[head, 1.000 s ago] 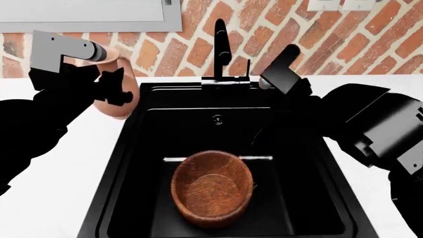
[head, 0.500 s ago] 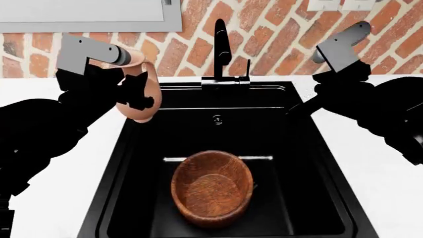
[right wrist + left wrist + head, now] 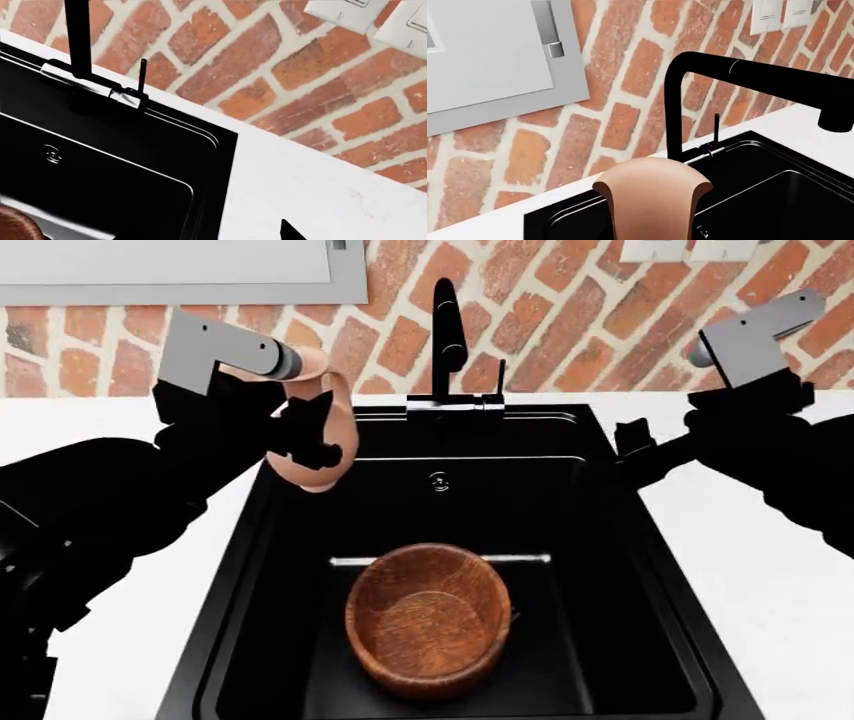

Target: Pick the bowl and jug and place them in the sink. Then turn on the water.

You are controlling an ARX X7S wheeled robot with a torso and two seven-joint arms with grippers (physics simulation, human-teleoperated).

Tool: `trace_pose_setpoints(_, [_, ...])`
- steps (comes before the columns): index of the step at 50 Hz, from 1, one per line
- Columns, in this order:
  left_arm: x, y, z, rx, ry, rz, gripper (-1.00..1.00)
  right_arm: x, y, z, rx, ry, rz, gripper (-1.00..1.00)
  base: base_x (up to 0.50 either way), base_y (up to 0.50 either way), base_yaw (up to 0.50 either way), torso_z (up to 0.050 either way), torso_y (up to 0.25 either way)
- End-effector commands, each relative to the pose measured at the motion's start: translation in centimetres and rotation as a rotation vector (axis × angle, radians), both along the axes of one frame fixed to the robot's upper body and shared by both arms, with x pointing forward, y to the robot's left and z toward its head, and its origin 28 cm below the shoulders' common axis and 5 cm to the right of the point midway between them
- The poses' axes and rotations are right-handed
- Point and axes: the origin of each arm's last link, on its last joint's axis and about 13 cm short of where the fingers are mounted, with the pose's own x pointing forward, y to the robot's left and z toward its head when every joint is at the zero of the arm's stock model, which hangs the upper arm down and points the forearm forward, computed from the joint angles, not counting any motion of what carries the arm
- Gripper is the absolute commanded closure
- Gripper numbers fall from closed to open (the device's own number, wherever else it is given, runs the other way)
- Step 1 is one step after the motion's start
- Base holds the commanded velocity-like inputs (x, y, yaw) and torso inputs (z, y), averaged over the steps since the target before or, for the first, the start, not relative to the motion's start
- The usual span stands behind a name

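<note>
The round reddish-brown wooden bowl (image 3: 429,619) sits on the floor of the deep matte black sink (image 3: 267,570). Beyond, the left gripper (image 3: 310,430) pinches the pale terracotta-pink jug (image 3: 318,445) over the sink's left rim. Right gripper (image 3: 638,445): empty.

The left end effector (image 3: 304,435) carried the jug (image 3: 316,430) rightward over the sink (image 3: 267,540) edge; the right arm apparently withdrew rightward.

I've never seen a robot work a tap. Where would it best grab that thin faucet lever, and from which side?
Probably near the free top end of the lever, a thin black rod standing upright beside the faucet. The empty right gripper could come in from the sink's right side, a finger either side.
</note>
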Motion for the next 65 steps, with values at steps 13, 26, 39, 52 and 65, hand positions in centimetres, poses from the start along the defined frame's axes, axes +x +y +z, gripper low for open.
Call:
trace_pose_setpoints(13, [0.0,-0.6,0.7,-0.001,-0.040,-0.017,1.00,-0.6,-0.6,-0.4,0.014,-0.005,-0.043,-1.00,0.00,0.00,0.00,0.000,0.001])
trace_pose_setpoints(26, [0.0,-0.6,0.7,-0.001,-0.040,-0.017,1.00,-0.6,-0.6,-0.4,0.014,-0.005,-0.043,-1.00,0.00,0.00,0.00,0.000,0.000])
trace_pose_setpoints(39, [0.7,-1.0,2.0,-0.082,-0.085,0.022,1.00,0.5,2.4,-0.5,-0.052,-0.144,-0.016,-1.00,0.00,0.00,0.00,0.000,0.001])
trace_pose_setpoints(52, [-0.3,-1.6,0.1,0.040,-0.015,-0.088,1.00,-0.8,-0.6,-0.4,0.010,0.005,-0.038,-1.00,0.00,0.00,0.00,0.000,0.001])
trace_pose_setpoints(65, [-1.4,-3.3,0.1,0.144,0.006,-0.217,1.00,-0.9,-0.7,-0.5,0.015,0.008,-0.034,-1.00,0.00,0.00,0.00,0.001,0.002])
